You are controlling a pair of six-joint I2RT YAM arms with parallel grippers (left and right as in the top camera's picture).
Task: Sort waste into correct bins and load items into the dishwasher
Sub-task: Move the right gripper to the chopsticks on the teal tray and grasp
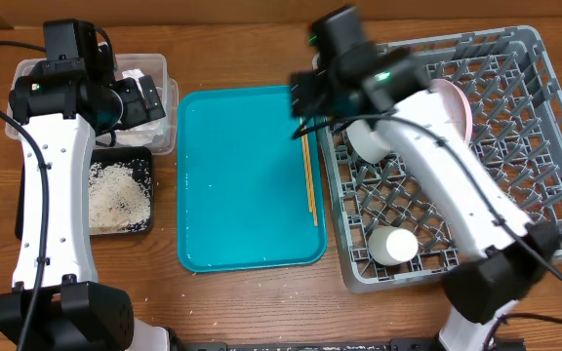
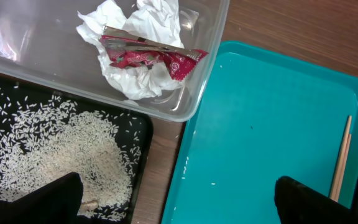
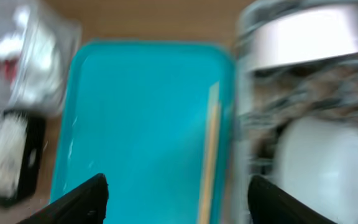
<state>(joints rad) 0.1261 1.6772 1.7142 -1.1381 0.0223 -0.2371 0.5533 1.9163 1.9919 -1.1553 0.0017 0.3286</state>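
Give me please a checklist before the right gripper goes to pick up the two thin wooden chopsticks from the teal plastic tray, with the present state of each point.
1. The two thin wooden chopsticks lie side by side near the right rim of the teal plastic tray: ok.
2. The right gripper is open and empty: ok.
3. The chopsticks sit inside its opening in the right wrist view: ok. Its height above them: cannot tell, the picture is blurred.
4. The left gripper is open, on the far side of the tray from the chopsticks: ok.
5. The grey plastic dish rack has free cells: ok.
6. No grains on the tray: cannot tell, a few white specks show.
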